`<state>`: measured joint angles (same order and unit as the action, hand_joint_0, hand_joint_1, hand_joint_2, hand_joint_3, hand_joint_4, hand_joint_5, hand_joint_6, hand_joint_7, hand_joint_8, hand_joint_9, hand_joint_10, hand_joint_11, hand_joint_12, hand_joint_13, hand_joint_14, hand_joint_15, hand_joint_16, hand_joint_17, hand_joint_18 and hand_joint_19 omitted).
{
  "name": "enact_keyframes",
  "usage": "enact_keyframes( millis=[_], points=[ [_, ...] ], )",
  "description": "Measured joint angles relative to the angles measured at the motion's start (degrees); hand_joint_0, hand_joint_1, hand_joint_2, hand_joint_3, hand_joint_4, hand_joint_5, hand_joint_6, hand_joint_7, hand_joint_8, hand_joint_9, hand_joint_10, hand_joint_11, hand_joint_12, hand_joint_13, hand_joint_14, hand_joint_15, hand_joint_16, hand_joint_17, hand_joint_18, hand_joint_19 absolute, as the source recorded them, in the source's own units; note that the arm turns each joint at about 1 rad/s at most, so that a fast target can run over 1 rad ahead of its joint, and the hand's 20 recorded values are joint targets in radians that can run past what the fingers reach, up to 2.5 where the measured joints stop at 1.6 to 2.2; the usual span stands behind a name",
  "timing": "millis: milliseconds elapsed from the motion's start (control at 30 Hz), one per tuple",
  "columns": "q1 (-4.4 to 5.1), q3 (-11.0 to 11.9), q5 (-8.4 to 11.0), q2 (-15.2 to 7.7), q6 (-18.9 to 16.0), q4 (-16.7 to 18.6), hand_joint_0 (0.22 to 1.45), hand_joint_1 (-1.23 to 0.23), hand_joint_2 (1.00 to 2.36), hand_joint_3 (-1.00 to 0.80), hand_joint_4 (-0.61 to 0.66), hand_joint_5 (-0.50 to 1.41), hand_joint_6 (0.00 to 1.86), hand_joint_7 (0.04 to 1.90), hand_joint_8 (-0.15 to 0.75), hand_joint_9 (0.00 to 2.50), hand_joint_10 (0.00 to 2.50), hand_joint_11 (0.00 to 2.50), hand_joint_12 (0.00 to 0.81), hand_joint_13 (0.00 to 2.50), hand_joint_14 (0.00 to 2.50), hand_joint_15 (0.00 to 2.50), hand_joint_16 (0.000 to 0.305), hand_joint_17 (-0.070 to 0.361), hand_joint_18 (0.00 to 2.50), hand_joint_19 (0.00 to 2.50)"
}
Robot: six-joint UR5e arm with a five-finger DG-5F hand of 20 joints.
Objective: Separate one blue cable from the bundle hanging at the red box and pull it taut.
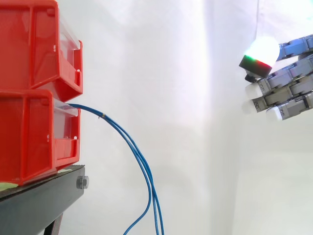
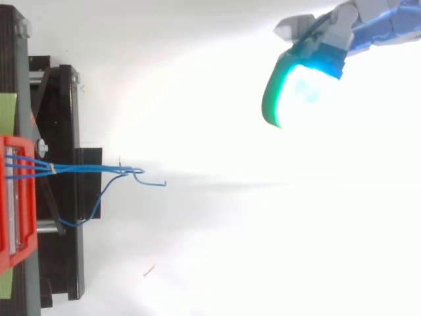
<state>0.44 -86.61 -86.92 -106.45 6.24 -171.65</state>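
Observation:
A bundle of thin blue cables (image 1: 139, 159) comes out of the lower red box (image 1: 36, 134) and droops down to the bottom of the side view. From above, the blue cables (image 2: 85, 168) run right from the red box (image 2: 16, 197) and end in loose curls. My hand (image 1: 286, 83) hangs at the right edge, far from the cables, with its fingers held straight toward the left and nothing between them. Its fingertips (image 2: 299, 89) glow white and cyan-green.
A second red box (image 1: 39, 46) is stacked on the lower one. Both rest on a black stand (image 1: 44, 198). A white curtain hangs behind. A small scrap (image 2: 149, 270) lies below the cables in the top view.

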Motion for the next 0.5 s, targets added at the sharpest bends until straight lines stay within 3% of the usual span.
enact_keyframes(
  millis=[500],
  points=[
    [0.00,0.0,0.00,0.0,0.0,0.0,0.56,-0.58,1.00,-0.50,0.22,-0.23,0.50,0.77,0.282,0.30,0.00,0.09,0.315,0.08,0.00,0.01,0.043,0.096,0.19,0.20]
  ],
)
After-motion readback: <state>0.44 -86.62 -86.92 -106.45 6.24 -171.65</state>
